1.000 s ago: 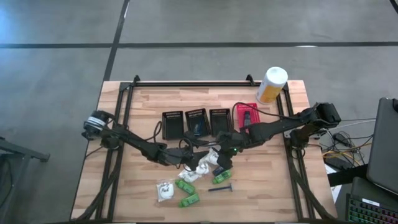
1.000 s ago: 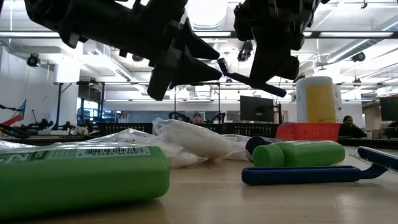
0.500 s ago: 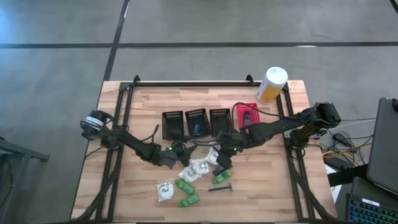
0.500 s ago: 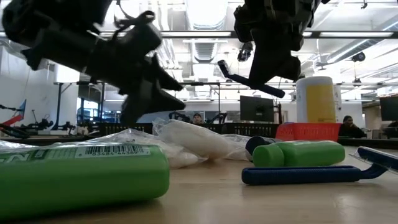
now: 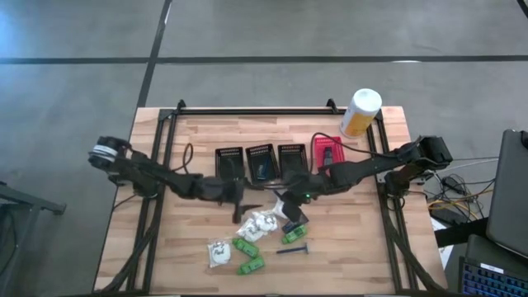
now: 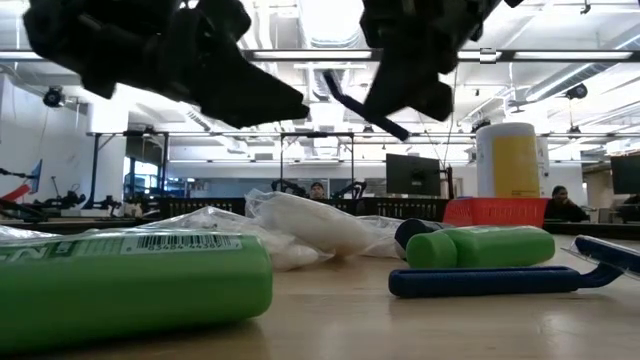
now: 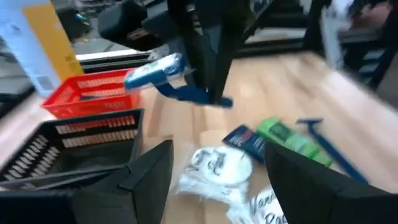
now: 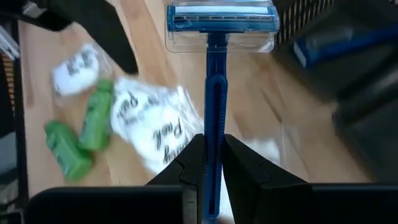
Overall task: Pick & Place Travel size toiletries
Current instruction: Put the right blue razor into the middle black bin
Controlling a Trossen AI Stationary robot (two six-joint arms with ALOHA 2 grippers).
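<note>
My right gripper is shut on a blue razor and holds it in the air above the pile, near the black baskets. The other toiletries lie on the table's near half. They are white wrapped lumps, green bottles, a dark sachet and a second blue razor. My left gripper stands open and empty at the pile's far left edge, pointing toward the right gripper. My right gripper pinches the razor's blue handle between its two fingers, toward the handle's free end. The fingers slant down from the table's right side. The razor is lifted clear, and its clear-capped head sticks out beyond the fingertips.
Three black mesh baskets stand in a row mid-table, the middle one holding a dark blue item. A red basket stands to their right. A tall white-and-yellow canister is at the far right corner. Bare wood lies at the near left.
My left gripper has drawn back from over the pile toward the table's left side. It has rolled about its own axis and stayed open. My right gripper has tipped a little with the razor, which stays lifted clear.
</note>
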